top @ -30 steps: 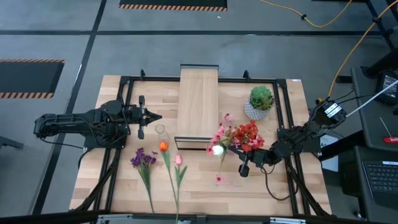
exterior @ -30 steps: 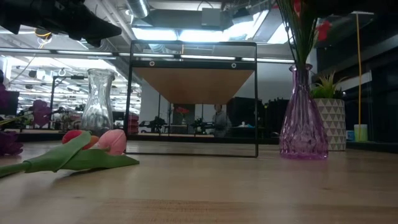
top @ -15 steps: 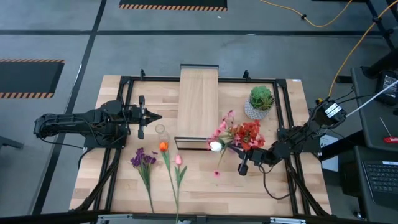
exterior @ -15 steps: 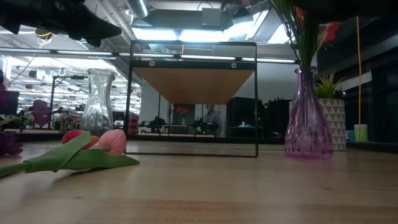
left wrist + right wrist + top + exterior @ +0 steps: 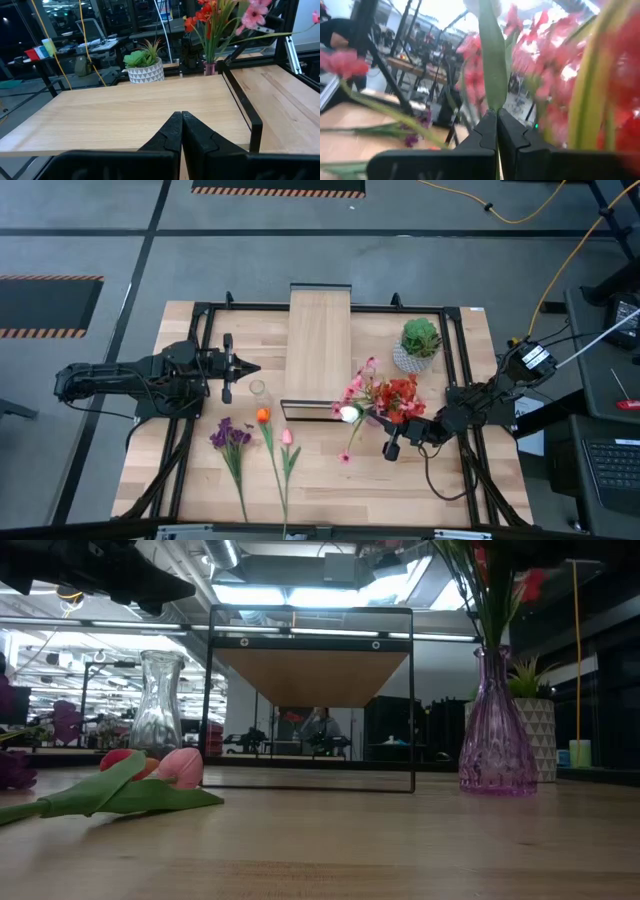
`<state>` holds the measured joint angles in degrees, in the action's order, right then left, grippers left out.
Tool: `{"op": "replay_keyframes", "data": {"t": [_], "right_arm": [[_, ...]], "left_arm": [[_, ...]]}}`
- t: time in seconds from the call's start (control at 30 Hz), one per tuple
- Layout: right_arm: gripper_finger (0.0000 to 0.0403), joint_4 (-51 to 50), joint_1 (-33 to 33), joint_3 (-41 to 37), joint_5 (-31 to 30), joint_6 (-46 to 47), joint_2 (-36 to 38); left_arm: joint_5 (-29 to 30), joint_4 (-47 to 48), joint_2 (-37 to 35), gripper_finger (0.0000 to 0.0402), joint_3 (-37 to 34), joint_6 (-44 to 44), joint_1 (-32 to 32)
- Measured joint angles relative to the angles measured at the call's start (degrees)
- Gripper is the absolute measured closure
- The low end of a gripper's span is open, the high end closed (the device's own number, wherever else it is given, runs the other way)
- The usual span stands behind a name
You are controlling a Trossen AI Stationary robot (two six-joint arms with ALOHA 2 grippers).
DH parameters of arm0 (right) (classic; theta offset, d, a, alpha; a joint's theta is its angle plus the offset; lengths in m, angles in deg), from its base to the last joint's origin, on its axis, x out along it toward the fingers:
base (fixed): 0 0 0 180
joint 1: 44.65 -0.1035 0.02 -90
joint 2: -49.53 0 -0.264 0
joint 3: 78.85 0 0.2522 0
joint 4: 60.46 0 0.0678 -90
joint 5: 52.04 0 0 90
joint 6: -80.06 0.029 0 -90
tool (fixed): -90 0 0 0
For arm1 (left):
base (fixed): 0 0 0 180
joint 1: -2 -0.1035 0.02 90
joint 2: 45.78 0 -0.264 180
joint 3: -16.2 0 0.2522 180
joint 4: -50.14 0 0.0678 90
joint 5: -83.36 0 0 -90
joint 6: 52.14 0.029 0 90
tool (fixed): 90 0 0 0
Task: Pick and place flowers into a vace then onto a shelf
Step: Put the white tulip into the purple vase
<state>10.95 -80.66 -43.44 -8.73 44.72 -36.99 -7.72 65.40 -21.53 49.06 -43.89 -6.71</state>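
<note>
Purple glass, ribbed and narrow-necked, the vase (image 5: 495,730) stands at the right of the low view with green stems rising from its mouth; from above it is hidden under its own bouquet of pink blossoms (image 5: 355,391), red blooms (image 5: 400,397) and a small white bud (image 5: 348,414), just right of centre in the frame. The right hand (image 5: 391,450) sits just below and right of that bouquet, its fingers pressed together on a flat green stem (image 5: 490,60) that runs up between them in its wrist view. At the top centre lies the shelf (image 5: 319,350), a long light-wood stand whose near end stands on a black metal frame, with the bouquet just beside its lower right corner. A potted green plant (image 5: 419,343) stands to the right of the shelf. On the left of the frame, the left hand (image 5: 254,367) points toward the shelf with its fingers fully together and nothing between them. A clear empty vase (image 5: 259,390) stands just below its tip. On the worktop (image 5: 330,480) at lower left lie a purple cluster (image 5: 230,436), an orange tulip (image 5: 263,416) and a pink tulip (image 5: 286,437), stems trailing toward the bottom edge.
</note>
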Motion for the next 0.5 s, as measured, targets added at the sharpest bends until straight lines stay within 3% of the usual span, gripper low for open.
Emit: {"op": "replay_keyframes", "data": {"t": [0.13, 0.5], "right_arm": [[0.0403, 4.5, 0.0, 0.0, 2.5, -3.0, 0.0], [0.0403, 4.6, 0.0, 3.6, 3.3, -6.0, 0.0]], "left_arm": [[0.0, 0.0, 0.0, 0.0398, 0.0, 0.0, 0.0], [0.0, 0.0, 0.0, 0.0398, 0.0, 0.0, 0.0]]}}
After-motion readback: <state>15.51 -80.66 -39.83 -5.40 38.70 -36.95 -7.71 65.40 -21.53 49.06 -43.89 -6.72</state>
